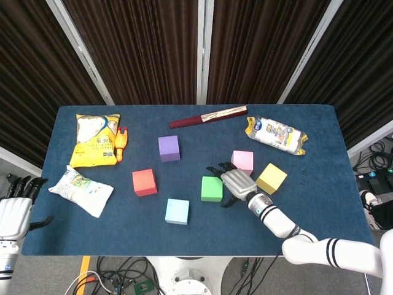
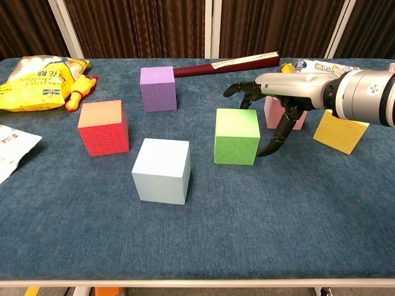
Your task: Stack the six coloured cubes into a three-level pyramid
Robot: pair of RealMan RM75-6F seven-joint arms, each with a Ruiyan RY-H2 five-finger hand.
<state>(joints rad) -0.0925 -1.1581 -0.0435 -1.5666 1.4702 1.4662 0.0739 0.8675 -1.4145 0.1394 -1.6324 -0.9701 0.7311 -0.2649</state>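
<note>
Fingers spread and holding nothing, the right hand [image 2: 281, 105] is hovering just right of the green cube [image 2: 237, 135] sitting mid-table, while the left hand [image 1: 15, 209] is waiting open, at the left edge.

We can make out no readable text: the printing on the yellow snack bag [image 1: 94, 139], the white packet [image 1: 80, 190] and the wrapped pack [image 1: 276, 134] at two o'clock is too small.
</note>
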